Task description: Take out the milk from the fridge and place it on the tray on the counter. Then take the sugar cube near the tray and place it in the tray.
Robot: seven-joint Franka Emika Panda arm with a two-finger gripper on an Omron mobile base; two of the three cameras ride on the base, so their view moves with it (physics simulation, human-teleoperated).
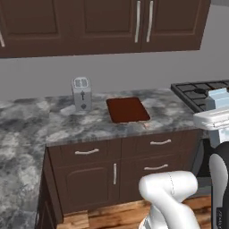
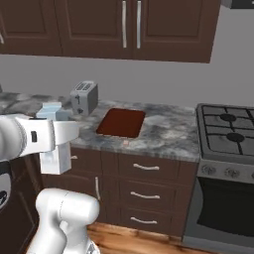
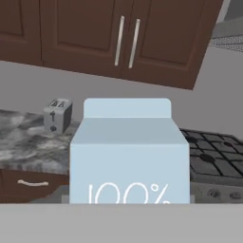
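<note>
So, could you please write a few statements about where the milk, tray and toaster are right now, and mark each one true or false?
1. The milk is held in the claw, off the counter. True.
2. The milk already stands on the tray. False: the tray is bare, and the carton is in the air short of the counter.
3. The toaster stands on the counter beside the tray, apart from it. True.
4. The tray lies on the stove. False: it lies on the counter, between toaster and stove.
5. The upper cabinet doors hang open. False: they are shut.
</note>
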